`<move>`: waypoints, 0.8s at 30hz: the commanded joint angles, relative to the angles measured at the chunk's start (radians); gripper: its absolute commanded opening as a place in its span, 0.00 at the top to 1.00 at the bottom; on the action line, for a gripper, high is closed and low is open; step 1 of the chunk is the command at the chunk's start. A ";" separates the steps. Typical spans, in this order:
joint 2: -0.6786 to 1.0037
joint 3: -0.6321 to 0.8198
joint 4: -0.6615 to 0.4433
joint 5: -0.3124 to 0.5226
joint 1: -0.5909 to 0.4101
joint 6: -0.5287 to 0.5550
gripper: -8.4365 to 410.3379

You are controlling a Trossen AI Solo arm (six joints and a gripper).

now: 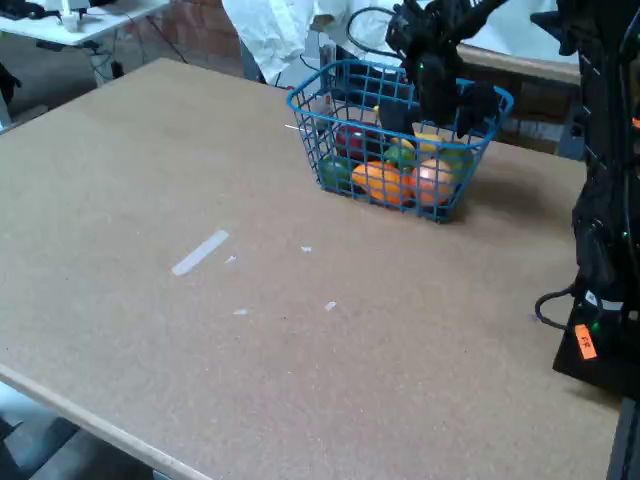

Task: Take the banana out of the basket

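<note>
Reaching into flaring wire-grid basket (330,150), black tool (440,118)

In the fixed view, the end effector (437,112) dips into the basket (330,85), its fingertips hidden among the fruit, so their grip cannot be told. The banana (428,142) shows only a yellow sliver behind the wires. At 3 o'clock the arm's base (600,300) is cut off by the picture's edge.

Our arm, far right of the fixed view

We reach left from our base; our black gripper (437,100) points down; finger spacing unclear.
</note>
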 commanded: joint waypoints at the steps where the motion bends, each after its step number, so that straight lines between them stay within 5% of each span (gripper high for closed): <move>1: 0.000 0.000 0.001 0.005 0.000 -0.026 0.12; 24: 0.001 0.000 0.009 -0.015 0.000 -0.049 0.17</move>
